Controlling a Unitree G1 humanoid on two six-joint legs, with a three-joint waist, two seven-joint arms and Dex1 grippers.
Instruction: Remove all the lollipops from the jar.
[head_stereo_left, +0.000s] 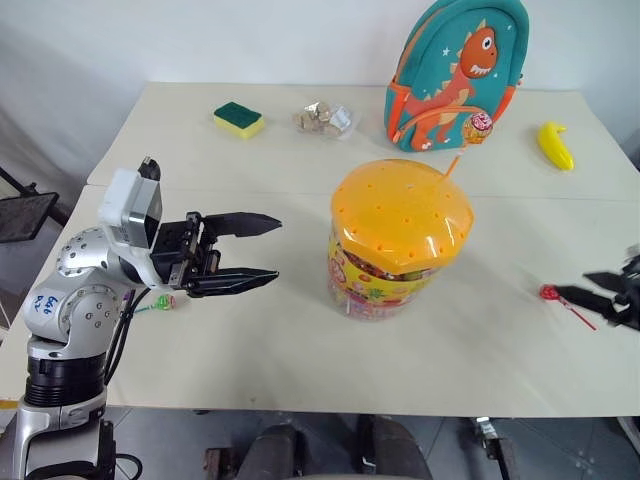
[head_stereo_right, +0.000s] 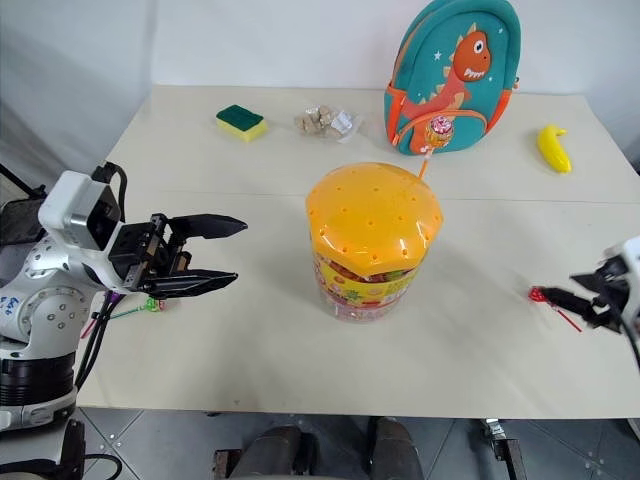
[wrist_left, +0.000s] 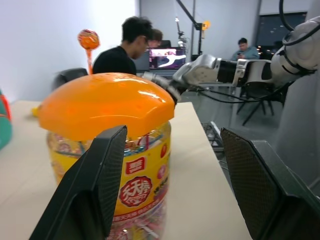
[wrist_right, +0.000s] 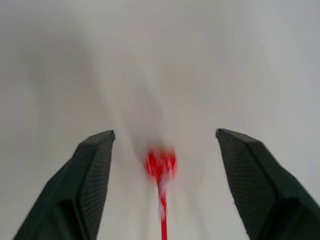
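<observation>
The jar (head_stereo_left: 400, 245) stands mid-table, a clear tub with a yellow label and a domed orange lid. One lollipop (head_stereo_left: 477, 125) sticks up from the lid on an orange stick. A red lollipop (head_stereo_left: 548, 292) lies on the table at the right, between the spread fingers of my right gripper (wrist_right: 165, 132), which is open and not gripping it. My left gripper (head_stereo_left: 270, 250) hovers open to the left of the jar, pointing at it with nothing held. A green lollipop (head_stereo_left: 163, 301) lies on the table under the left arm.
A teal dinosaur backpack (head_stereo_left: 455, 70) stands behind the jar. A yellow banana (head_stereo_left: 555, 145) lies at the back right. A green-yellow sponge (head_stereo_left: 238, 118) and a small clear bag (head_stereo_left: 325, 118) lie at the back. People (wrist_left: 122, 47) sit beyond the table's right end.
</observation>
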